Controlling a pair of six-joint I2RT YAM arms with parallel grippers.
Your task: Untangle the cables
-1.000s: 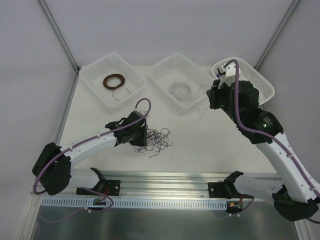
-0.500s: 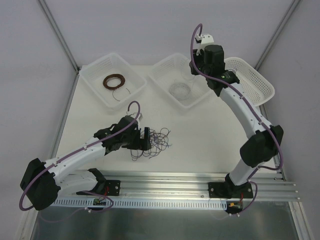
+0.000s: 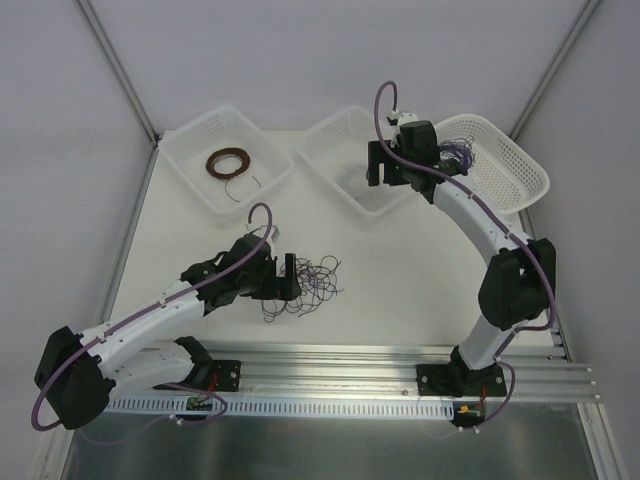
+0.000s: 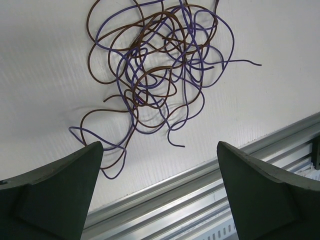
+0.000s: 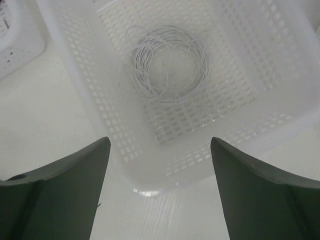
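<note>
On bench (image 3: 420,270), close to its ribbed metal front rail (image 4: 210,190), cables (image 4: 160,75) lie as a loose scribble of thin purple + dark brown wire. Loops cross every way, w/ a few stray ends poking out. L pincer (image 4: 159,155) hangs over clump's near edge, dark wedge-shaped fingers (image 4: 60,195) wide apart, nothing held. R pincer (image 5: 159,150) is well apart, over middle basket (image 5: 150,167) of white perforated plastic, also gaping + empty. Neat round whitish coil (image 5: 167,65) lies inside.
</note>
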